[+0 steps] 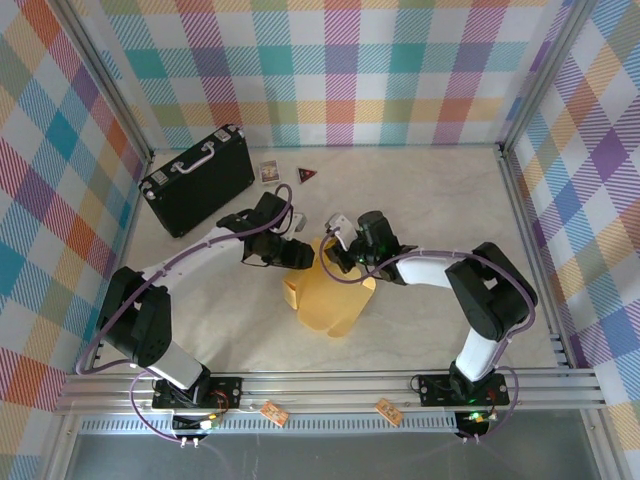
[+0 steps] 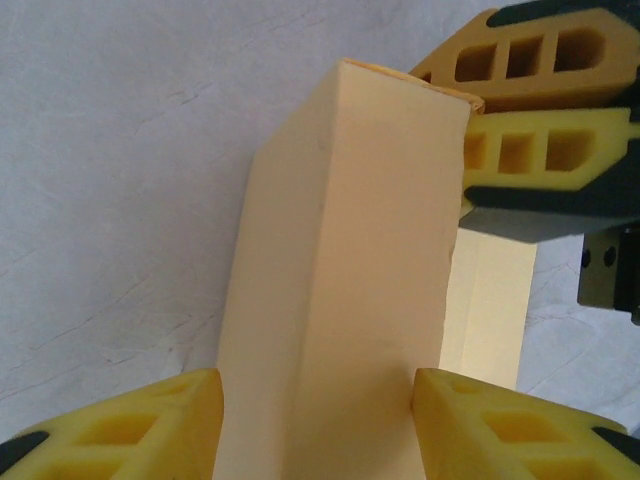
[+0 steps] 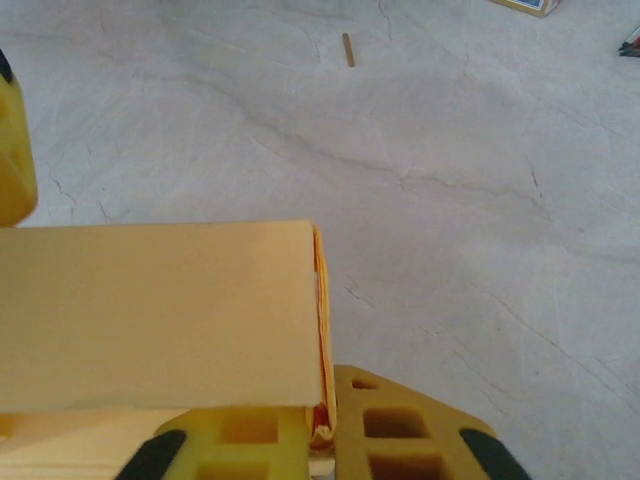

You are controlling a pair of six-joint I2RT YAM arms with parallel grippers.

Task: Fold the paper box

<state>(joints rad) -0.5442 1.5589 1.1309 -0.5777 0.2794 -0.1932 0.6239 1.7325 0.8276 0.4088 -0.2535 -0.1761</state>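
The mustard-yellow paper box [image 1: 325, 292] stands partly folded mid-table, one wall raised between the two grippers. In the left wrist view a tall folded panel of the paper box [image 2: 340, 280] runs up between my left gripper's fingers [image 2: 150, 430], which press its two sides; the left gripper [image 2: 318, 405] is part open around it. The right gripper [image 3: 325, 425] pinches the layered edge of the paper box [image 3: 160, 310] and is shut on it. From above, the left gripper [image 1: 298, 256] and right gripper [image 1: 333, 258] meet at the box's far end. The right gripper's fingers [image 2: 530, 150] hold the panel's top corner.
A black hard case [image 1: 197, 178] with a pale handle lies at the back left. A small card [image 1: 269, 172] and a dark red triangle [image 1: 307, 176] lie behind the grippers. A short stick [image 3: 348, 49] rests on the pale tabletop [image 1: 450, 190]. Checked walls enclose the workspace.
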